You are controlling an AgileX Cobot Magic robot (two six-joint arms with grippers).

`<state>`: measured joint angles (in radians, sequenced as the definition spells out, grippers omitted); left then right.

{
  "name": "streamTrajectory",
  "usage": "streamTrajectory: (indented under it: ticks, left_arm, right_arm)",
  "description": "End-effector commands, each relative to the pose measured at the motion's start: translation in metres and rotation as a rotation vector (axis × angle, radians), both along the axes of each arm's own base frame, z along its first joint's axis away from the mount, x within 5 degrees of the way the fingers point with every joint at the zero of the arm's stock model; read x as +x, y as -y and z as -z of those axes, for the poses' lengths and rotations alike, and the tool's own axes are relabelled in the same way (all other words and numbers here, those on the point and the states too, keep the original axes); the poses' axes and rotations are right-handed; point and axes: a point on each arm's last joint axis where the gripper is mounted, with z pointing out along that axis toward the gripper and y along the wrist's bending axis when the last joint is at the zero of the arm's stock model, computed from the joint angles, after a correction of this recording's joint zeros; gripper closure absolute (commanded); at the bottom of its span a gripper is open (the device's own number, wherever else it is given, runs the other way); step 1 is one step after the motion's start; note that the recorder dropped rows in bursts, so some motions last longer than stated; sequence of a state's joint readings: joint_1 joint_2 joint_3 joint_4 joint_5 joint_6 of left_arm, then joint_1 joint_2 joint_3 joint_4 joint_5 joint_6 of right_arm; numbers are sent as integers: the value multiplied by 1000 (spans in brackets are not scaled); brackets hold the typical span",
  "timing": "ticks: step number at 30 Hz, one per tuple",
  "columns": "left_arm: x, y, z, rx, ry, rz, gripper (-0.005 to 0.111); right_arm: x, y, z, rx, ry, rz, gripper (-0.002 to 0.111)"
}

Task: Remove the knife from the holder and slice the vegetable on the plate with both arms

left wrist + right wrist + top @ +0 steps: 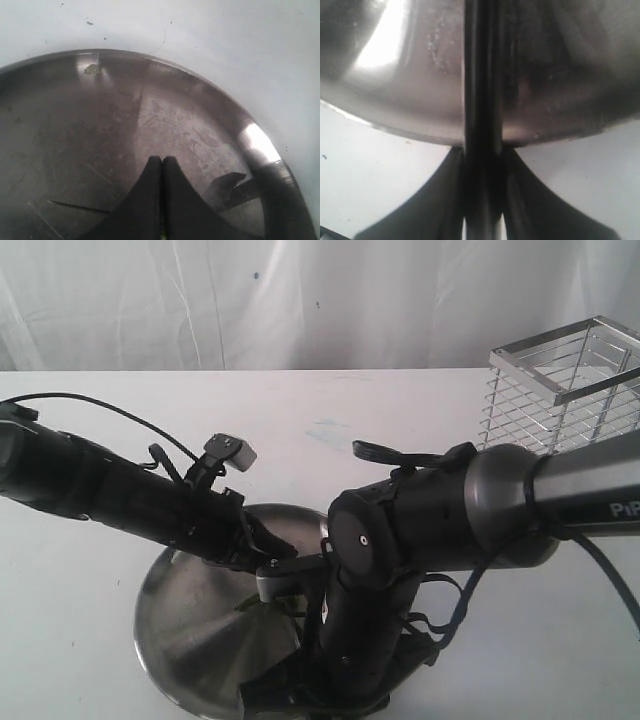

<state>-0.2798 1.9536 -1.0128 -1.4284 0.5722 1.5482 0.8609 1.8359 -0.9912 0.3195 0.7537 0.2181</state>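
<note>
With the right tool [482, 220] clamped on the knife [481, 100] over the plate [190, 640] at lower centre and the left tool [162, 200] pinched nearly shut, seemingly on the barely visible vegetable, a slip could strike its fingers.

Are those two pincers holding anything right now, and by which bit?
The right pincer clamps the knife, apparently near its handle end. The left pincer is closed; a green sliver shows between its tips, too little to identify.
</note>
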Motion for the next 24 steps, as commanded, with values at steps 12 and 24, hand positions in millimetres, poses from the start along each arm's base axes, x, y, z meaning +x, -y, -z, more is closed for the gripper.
streamTrajectory:
  ticks: [12,24]
  left_arm:
    - [0,-8,34,113,-55,-75,107]
    - [3,-8,21,69,-37,-140,107]
  right_arm:
    - [-6,7,-2,-56,-75,-9,108]
    - [-13,12,-5,-99,-136,-28,108]
